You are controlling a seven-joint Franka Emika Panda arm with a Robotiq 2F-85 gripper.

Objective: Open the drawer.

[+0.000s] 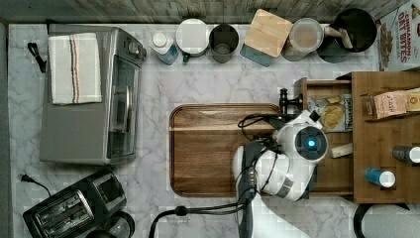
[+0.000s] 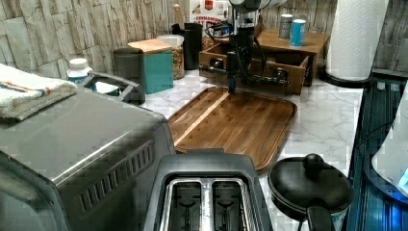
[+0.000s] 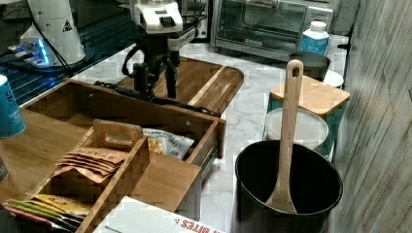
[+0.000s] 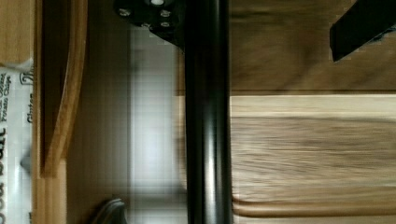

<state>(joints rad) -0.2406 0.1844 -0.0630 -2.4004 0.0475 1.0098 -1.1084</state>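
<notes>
1. Your medium-brown wooden drawer [image 3: 145, 114] sits in the wooden organiser at the top view's right. It is already pulled well out: a snack bag [image 1: 331, 113] lies exposed inside.
2. Its long black metal bar handle [image 4: 207, 112] now hangs over the edge of the dark-wood cutting board [image 1: 218, 148] on the white marble tabletop [image 1: 198, 82].
3. Your black two-finger end effector [image 3: 155, 80] straddles that bar, one finger on each side. The wrist view shows the bar running between them with a gap to the far finger [image 4: 359, 28], so I read it as released around the handle, not clamped.
4. Judgement: the task looks mostly done; what remains is a short pull at most, or a clean retreat.
5. Risk: pull much further and the drawer may leave its runners and drop its front onto the cutting board. I can't see a stop.
6. Risk: with the fingers slack, only one finger bears on the bar. An off-axis pull would skew the drawer and jam it.
7. Risk: lift out at an angle and a finger could hook the bar or a knobbed post [image 1: 285, 101], dragging the whole organiser, along with the cans [image 2: 292, 26] on top.
8. Risk: go lower and the fingertips scrape the board.
</notes>
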